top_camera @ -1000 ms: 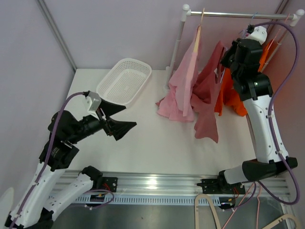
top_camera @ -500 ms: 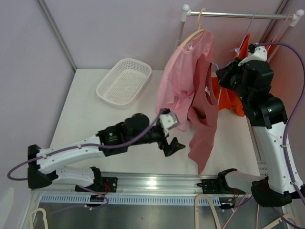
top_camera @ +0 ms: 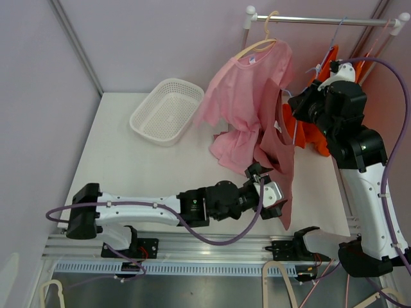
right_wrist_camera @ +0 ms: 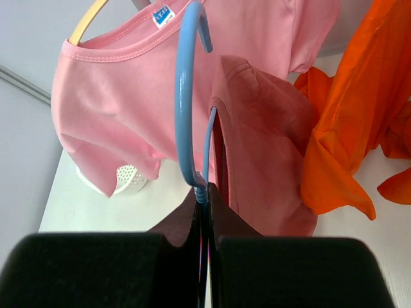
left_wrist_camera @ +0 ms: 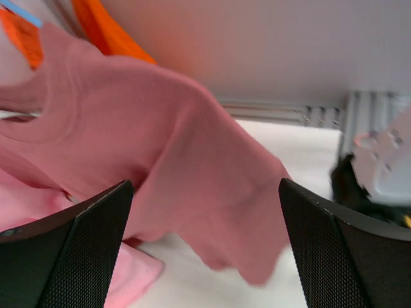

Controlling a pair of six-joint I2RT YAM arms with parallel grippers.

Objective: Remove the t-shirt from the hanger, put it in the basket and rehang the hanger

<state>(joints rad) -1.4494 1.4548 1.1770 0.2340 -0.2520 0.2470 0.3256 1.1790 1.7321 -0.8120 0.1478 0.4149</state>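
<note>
Desk [top_camera: 141,160]: white, with a basket [top_camera: 168,109] at upper left and the shirts hanging over centre-right.
Right arm [top_camera: 359,167]: yours stands tall on the right of the top view, wrist up level with the shirts.
Left arm [top_camera: 141,208]: stretched low and long across the bottom of the frame, wrist tipped up at the hem.
T-shirt [top_camera: 276,154]: the dusty-rose one, centre-right, in front of the paler pink shirt [top_camera: 247,96]. Pretty sure it's light, floppy and stretchy, so bunch up the lower hem or a sleeve and pull.
Blue hanger [right_wrist_camera: 186,90]: thin, threaded through the collar, hook pointing up.
Right fingers [right_wrist_camera: 196,221]: clamped tight on the hanger's stem just under the hook.
Left fingers [left_wrist_camera: 83,244]: spread wide with nothing in them, fabric just ahead.
</note>
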